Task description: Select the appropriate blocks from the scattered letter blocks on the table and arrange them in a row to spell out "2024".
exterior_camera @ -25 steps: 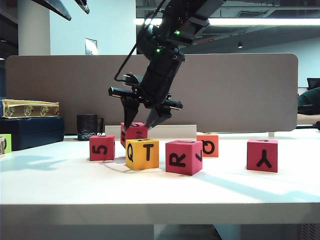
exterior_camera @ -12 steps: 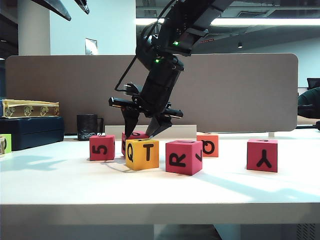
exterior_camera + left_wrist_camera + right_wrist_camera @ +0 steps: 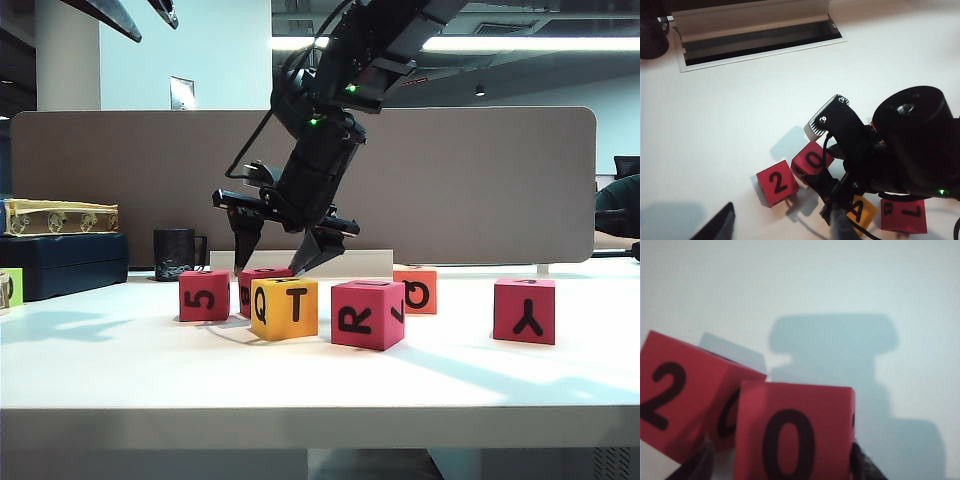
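Note:
My right gripper (image 3: 277,258) reaches across the white table (image 3: 120,360) and hangs over a pinkish-red block (image 3: 262,277) that stands behind the yellow Q/T cube (image 3: 285,308). In the right wrist view this block shows "0" (image 3: 792,432). The right gripper (image 3: 782,466) is open, its fingers (image 3: 702,462) straddling the block with a gap. Close beside it stands the "5" block (image 3: 204,295), whose top shows "2" (image 3: 675,400) (image 3: 776,182). The R block (image 3: 367,313), orange Q block (image 3: 415,290) and Y block (image 3: 524,310) lie further right. My left gripper (image 3: 152,22) hangs high at the left, open and empty.
A black mug (image 3: 175,253) and a dark case (image 3: 60,262) with a patterned box on it stand at the back left. A grey partition (image 3: 480,180) closes the far side. A cable slot (image 3: 760,37) is cut into the table behind the blocks.
The right gripper lowered the pinkish-red block onto the table behind the yellow cube, then spread its fingers and let it go. The left arm stayed still.

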Tool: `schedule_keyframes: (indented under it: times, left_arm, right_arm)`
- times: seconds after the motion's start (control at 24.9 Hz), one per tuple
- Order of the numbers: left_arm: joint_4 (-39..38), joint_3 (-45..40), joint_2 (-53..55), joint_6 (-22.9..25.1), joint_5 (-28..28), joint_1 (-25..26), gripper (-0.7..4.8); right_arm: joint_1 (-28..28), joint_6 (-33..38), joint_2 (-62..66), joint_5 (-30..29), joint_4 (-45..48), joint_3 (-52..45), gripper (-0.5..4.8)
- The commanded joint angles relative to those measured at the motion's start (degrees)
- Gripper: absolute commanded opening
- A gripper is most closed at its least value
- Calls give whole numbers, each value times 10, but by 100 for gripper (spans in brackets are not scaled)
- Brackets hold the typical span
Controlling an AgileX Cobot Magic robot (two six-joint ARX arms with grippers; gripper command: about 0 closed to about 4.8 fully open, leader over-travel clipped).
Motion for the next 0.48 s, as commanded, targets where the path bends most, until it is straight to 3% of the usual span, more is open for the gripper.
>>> schedule_keyframes:
  times: [0.04, 0.16, 0.48]
  left_arm:
    - [2, 2, -3, 3, 3, 0, 237]
    - [-3, 2, -3, 3, 3, 0, 237]
    - [-13, 2, -3, 3, 3, 0, 237]
  right_arm:
    - [0, 1, -5, -1, 11, 3, 377]
    - [-2, 0, -7, 0, 11, 3, 415]
    - [-13, -3, -8, 4, -25, 81, 414]
